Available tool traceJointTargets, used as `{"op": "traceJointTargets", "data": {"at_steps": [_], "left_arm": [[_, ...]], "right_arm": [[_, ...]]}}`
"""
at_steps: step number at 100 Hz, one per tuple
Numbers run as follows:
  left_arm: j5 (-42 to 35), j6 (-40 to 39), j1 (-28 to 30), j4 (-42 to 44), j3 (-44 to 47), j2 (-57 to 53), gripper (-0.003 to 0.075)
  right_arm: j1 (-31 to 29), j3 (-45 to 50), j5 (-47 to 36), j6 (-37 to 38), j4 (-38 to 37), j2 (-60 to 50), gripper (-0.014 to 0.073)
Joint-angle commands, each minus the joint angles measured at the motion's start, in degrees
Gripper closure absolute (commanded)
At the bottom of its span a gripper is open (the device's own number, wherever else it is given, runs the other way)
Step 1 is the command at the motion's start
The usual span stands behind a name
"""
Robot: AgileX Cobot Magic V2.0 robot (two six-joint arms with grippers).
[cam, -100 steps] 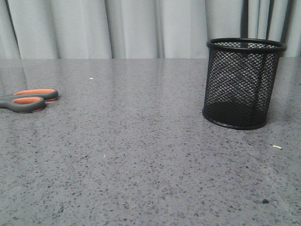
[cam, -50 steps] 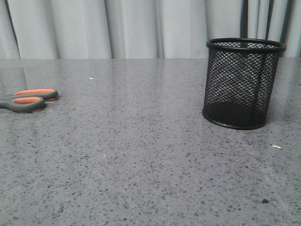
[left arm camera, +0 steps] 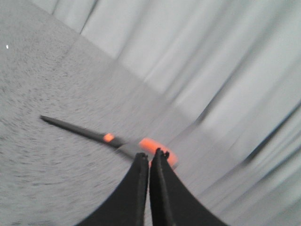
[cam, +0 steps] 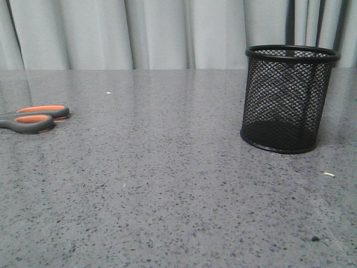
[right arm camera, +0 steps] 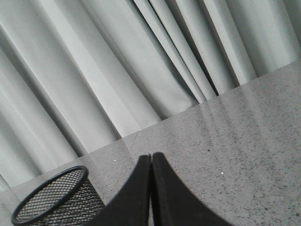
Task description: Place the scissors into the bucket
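Note:
The scissors (cam: 34, 118) lie flat on the grey table at the far left of the front view; only their grey handles with orange lining show there. In the left wrist view the scissors (left arm camera: 109, 138) lie beyond my left gripper (left arm camera: 149, 156), which is shut and empty, its tips in front of the orange handle loop. The bucket (cam: 289, 98), a black wire-mesh cup, stands upright at the right. My right gripper (right arm camera: 151, 157) is shut and empty, with the bucket (right arm camera: 59, 197) beside it. Neither gripper shows in the front view.
The grey speckled table (cam: 167, 184) ends at a pale pleated curtain (cam: 156, 33) behind. A small pale scrap (cam: 329, 174) and a dark speck (cam: 315, 239) lie in front of the bucket.

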Motion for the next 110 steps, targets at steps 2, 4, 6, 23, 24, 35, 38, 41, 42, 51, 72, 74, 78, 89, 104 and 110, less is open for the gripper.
{"op": "traceJointTargets", "data": {"at_steps": [2, 4, 6, 23, 24, 35, 38, 41, 42, 51, 72, 74, 78, 89, 104, 110], "left_arm": [[-5.78, -0.48, 0.23, -19.41, 1.73, -1.43, 0.0740], [-5.78, -0.48, 0.23, -21.39, 1.73, -1.43, 0.0740], [-5.78, -0.48, 0.23, -22.83, 1.73, -1.43, 0.0740], [-1.88, 0.65, 0.23, -23.04, -0.43, -1.43, 0.0739], [-1.54, 1.23, 0.23, -22.84, -0.68, -1.43, 0.0739], [4.56, 11.16, 0.23, -16.14, -6.52, -1.29, 0.0739], [6.02, 14.52, 0.23, -13.98, -8.34, -0.70, 0.0739], [7.83, 16.58, 0.23, -11.79, -10.21, 0.05, 0.0736], [8.21, 17.00, 0.23, -10.62, -11.17, 0.30, 0.0736], [13.12, 19.78, 0.23, -2.43, -17.47, 4.79, 0.0688], [27.65, 32.64, 0.23, 7.29, -31.06, 20.96, 0.0444], [28.91, 34.05, 0.23, 7.72, -31.86, 22.50, 0.0433], [30.20, 36.36, -0.34, 8.34, -34.02, 25.19, 0.0426], [31.40, 39.37, -3.24, 14.88, -39.37, 30.68, 0.0426], [37.68, 40.14, -7.01, 34.96, -46.59, 39.90, 0.0426], [39.84, 41.99, -9.27, 43.31, -48.89, 43.59, 0.0424]], "right_arm": [[-0.38, -4.73, -1.97, -0.08, 0.04, -1.29, 0.0640], [-0.38, -5.20, -0.93, -0.08, -0.13, -1.29, 0.0640], [-0.38, -5.92, 0.16, -0.08, -0.27, -1.16, 0.0640], [-0.38, -14.71, 11.70, -0.08, -5.61, 1.13, 0.0639], [-0.38, -15.17, 12.33, -0.08, -6.44, 1.33, 0.0639], [-0.29, -23.32, 23.49, -0.59, -12.43, 5.68, 0.0636], [-0.27, -25.46, 26.18, -2.26, -13.14, 7.06, 0.0634], [-0.17, -27.55, 29.47, -4.47, -13.14, 8.87, 0.0627], [-0.17, -28.57, 30.12, -5.11, -13.14, 9.24, 0.0622], [-0.06, -34.80, 37.79, -12.38, -11.45, 14.22, 0.0549], [-0.06, -42.54, 46.13, -14.57, -8.16, 22.64, 0.0262], [-0.06, -42.68, 46.30, -14.69, -7.90, 23.13, 0.0249], [-0.06, -42.81, 46.40, -14.69, -7.78, 23.57, 0.0224], [-0.06, -42.81, 46.55, -14.69, -7.32, 23.62, 0.0220], [0.55, -42.81, 46.79, -14.69, -6.45, 23.62, 0.0220], [1.23, -42.81, 46.79, -14.78, -6.32, 23.62, 0.0220]]}}
